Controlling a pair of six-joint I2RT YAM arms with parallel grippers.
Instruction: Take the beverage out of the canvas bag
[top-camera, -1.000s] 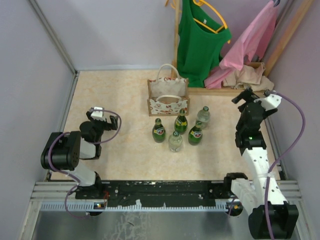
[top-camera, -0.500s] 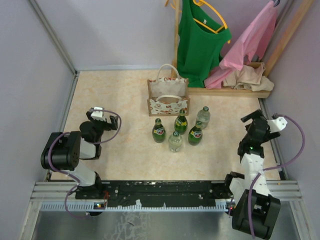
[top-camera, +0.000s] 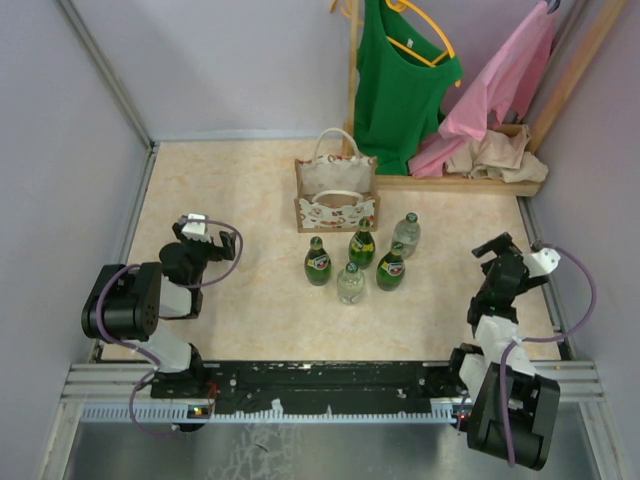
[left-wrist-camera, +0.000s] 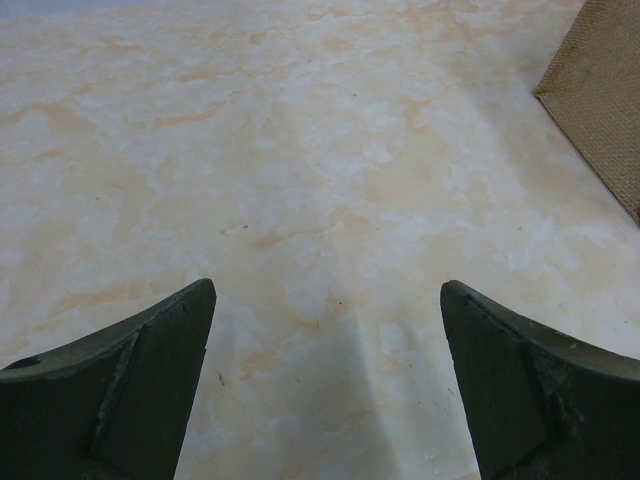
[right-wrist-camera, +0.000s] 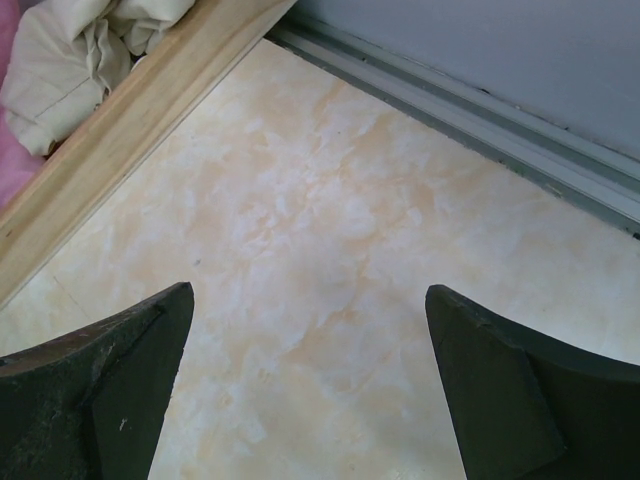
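The tan canvas bag (top-camera: 335, 192) with white handles and a white-and-red front panel stands upright at the back middle of the table; one tan corner of it shows at the right edge of the left wrist view (left-wrist-camera: 600, 95). Several bottles stand in a cluster in front of it: green ones (top-camera: 318, 262) (top-camera: 361, 244) (top-camera: 391, 268) and clear ones (top-camera: 351, 284) (top-camera: 407, 234). My left gripper (top-camera: 197, 228) is open and empty, low at the left. My right gripper (top-camera: 497, 248) is open and empty at the right, folded back near its base.
A wooden rack base (top-camera: 460, 182) with green (top-camera: 400, 80) and pink (top-camera: 500, 80) garments hanging and beige cloth (right-wrist-camera: 80, 50) runs along the back right. A metal wall rail (right-wrist-camera: 470, 110) borders the right side.
My right arm has pulled back from the rack toward its base and folded down low. The left arm, bag and bottles have not moved.
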